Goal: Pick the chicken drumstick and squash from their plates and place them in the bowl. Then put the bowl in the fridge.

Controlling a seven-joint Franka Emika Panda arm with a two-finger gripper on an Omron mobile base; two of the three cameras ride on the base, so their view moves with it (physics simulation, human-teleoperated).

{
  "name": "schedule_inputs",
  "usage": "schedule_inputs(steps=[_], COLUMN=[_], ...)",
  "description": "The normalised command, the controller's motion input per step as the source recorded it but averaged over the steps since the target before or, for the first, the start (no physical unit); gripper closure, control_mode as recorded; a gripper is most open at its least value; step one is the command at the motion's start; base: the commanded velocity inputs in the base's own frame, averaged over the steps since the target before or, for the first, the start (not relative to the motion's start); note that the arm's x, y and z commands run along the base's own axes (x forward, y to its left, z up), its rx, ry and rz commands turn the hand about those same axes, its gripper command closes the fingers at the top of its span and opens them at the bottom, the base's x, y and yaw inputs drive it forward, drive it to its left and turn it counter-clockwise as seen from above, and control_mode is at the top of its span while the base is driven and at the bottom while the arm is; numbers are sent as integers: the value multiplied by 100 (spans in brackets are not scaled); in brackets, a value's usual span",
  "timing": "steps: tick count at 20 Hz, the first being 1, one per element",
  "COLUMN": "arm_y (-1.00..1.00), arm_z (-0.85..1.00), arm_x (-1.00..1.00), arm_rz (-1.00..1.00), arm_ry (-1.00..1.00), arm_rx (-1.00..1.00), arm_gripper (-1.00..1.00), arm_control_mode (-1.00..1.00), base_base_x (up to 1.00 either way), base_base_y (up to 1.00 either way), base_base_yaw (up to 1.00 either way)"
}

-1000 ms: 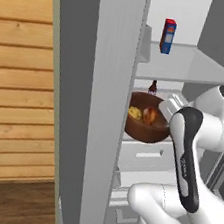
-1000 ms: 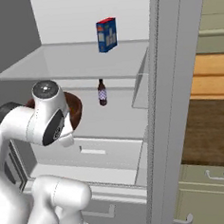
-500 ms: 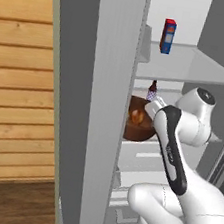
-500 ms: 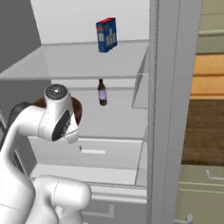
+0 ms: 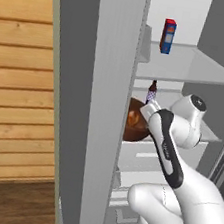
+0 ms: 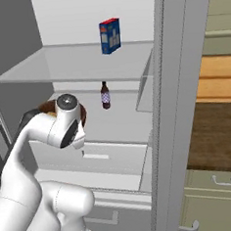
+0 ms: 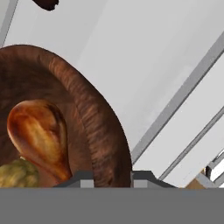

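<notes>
While bowl is pinched at thick rim by gripper, wood judged rigid, glossy, slip-prone; drumstick loose inside.

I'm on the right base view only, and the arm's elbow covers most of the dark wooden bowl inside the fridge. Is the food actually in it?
Observer: Yes. The hand view shows the glossy orange-brown chicken drumstick lying inside the thick-walled reddish-brown wooden bowl.
Operator: And the squash?
Observer: A small yellow-green lump, the squash, sits beside the drumstick at the bowl's bottom, touching it.
Operator: Are the jaws on the bowl?
Observer: The gripper has its jaws shut on the bowl's rim, one tip on each side of the wall.
Operator: Where is the bowl in the fridge?
Observer: In the left base view the bowl is on the level under the glass shelf, near the small dark bottle.
</notes>
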Motion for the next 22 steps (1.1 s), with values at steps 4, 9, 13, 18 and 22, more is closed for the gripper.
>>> schedule_inputs(steps=[4, 9, 13, 18, 22], arm_y=[0, 0, 8, 9, 2], arm_z=[0, -6, -36, -36, -3], arm_x=[51, 32, 3, 0, 0], arm_rz=[0, 0, 0, 0, 0], arm_ry=[0, 0, 0, 0, -1], arm_rx=[4, 1, 0, 0, 0], arm_gripper=[100, 100, 100, 100, -100], arm_control_mode=[-100, -100, -100, -100, -100], base_base_x=[0, 0, 0, 0, 0], base_base_y=[0, 0, 0, 0, 0], base_base_yaw=[0, 0, 0, 0, 0])
